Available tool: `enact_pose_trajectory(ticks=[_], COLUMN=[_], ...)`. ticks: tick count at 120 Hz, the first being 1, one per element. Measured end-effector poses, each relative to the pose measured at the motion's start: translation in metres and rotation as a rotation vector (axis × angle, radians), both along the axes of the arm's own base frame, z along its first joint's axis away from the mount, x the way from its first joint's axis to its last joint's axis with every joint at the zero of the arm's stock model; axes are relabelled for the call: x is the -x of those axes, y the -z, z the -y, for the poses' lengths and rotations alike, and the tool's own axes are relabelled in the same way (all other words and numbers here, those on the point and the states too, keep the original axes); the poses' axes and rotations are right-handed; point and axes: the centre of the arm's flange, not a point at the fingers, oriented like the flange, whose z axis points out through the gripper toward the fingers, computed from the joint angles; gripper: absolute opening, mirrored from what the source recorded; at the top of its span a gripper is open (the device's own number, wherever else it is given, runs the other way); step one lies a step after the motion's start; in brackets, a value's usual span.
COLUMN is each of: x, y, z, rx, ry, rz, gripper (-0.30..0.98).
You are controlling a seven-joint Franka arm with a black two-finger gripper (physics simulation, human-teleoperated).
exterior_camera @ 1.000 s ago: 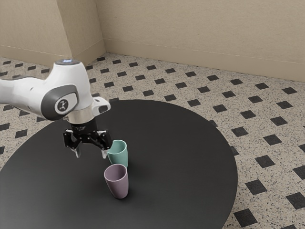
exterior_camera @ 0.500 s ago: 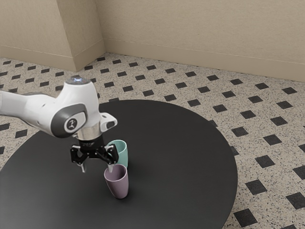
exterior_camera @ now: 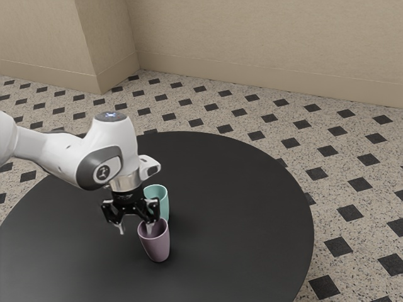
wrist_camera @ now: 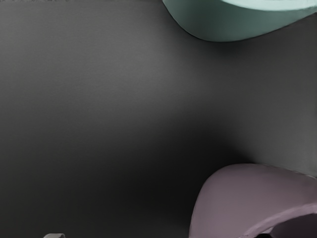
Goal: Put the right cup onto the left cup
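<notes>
Mauve cup: likely the R cup to move, i.e. on the near side in the ext. view; mauve cup [exterior_camera: 157, 244] upright on the round tabletop [exterior_camera: 252, 207], not lifted.
Teal cup: likely the L cup, i.e. the target; teal cup [exterior_camera: 161, 200] upright, just beyond the mauve one in the ext. view, mouth empty of any cup.
Gripper: gripper [exterior_camera: 136, 232] spread, nothing pinched; one fingertip [exterior_camera: 150, 229] at/in the mauve mouth, the other outside, off to the ext. view's left. Contact w/ the wall: can't tell.
Progress: approach only, approx. early stage. Grasp, lift, carry, lower & release all left.
Next: prob. centre on the near-hand wall, go down a bit, then close across it. Risk: a finger catching the rim & tipping the cup.
Cup shape: both tall, round, tapering to a narrower base, no handles seen; rims smooth, thin-ish.
Cup finish: smooth, soft satin look; plastic vs. ceramic unclear.
Tabletop finish: black, matte w/ faint sheen & soft shadows.
Bkgd: speckled floor [exterior_camera: 258, 113] w/ dark diamonds; plain tan wall [exterior_camera: 252, 38].
</notes>
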Motion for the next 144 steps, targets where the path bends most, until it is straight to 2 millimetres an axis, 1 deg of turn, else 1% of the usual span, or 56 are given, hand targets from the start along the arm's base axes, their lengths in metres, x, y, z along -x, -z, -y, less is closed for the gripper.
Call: enact_pose_trajectory(ticks=[6,13,21,29,39,48,79,90,101,113,126,144], x=[0.0,0.001,0.001,0.003,0.004,0.005,0.004,0.005,0.004,-0.005,-0.018,-0.03], y=[0.0,0.0,-0.001,-0.001,-0.001,-0.003,-0.018,-0.034,-0.057,-0.085,-0.114,-0.143], z=[0.003,0.008,0.015,0.023,0.032,0.035,0.026,0.026,0.023,0.019,0.002,-0.029], rx=[-0.001,-0.002,-0.003,-0.002,-0.001,-0.001,0.001,0.004,0.009,0.015,0.02,0.026], ry=[0.007,0.017,0.03,0.043,0.056,0.059,0.03,0.027,0.016,0.001,-0.043,-0.111], rz=[0.002,0.004,0.006,0.008,0.009,0.013,0.038,0.067,0.102,0.137,0.151,0.142], gripper=[0.26,0.16,0.07,0.02,-0.03,-0.05,-0.09,-0.09,-0.1,-0.1,-0.1,-0.1])
